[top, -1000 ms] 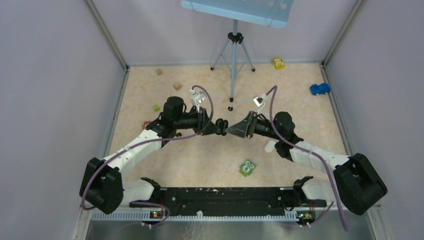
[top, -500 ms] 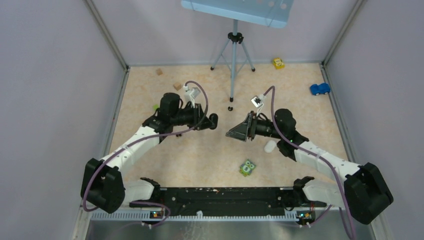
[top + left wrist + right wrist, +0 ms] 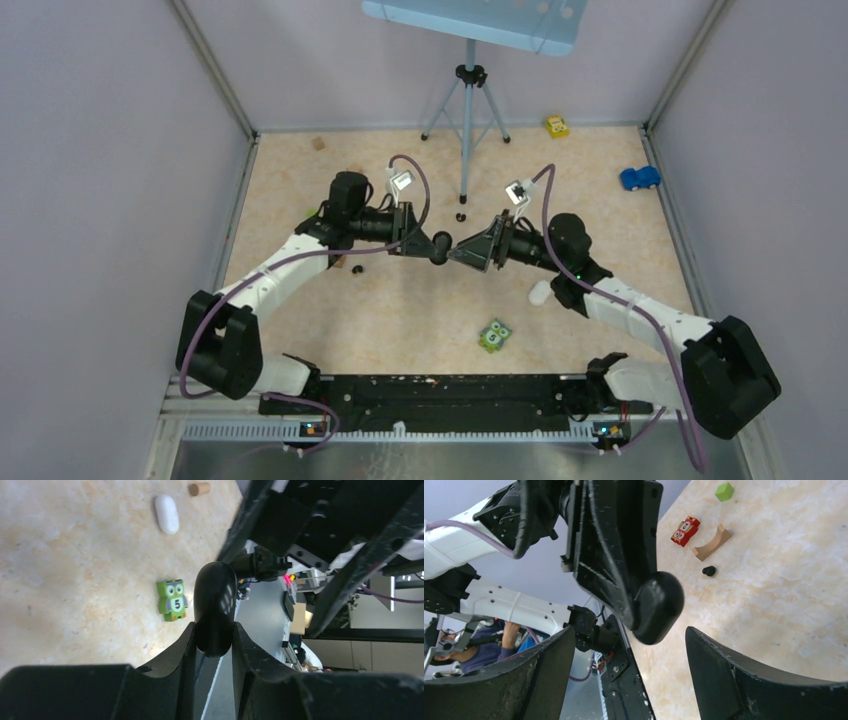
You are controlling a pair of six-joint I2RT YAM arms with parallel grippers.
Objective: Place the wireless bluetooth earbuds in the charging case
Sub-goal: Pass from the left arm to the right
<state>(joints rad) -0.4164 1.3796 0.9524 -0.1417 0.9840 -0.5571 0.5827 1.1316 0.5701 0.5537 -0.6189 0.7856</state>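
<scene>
My left claw [image 3: 214, 630] clenched on the black case [image 3: 215, 597] above mid-tabletop [image 3: 420, 310], my right claw [image 3: 629, 632] released, spread wide just beside it, black earbud [image 3: 709, 570] lying left.

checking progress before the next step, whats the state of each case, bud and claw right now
black case: lid shut, held off the table
left claw: shut on black case
right claw: open, facing the black case, not touching it
white case: lid shut, lying on the table
black earbud: loose on the table, in no case
</scene>
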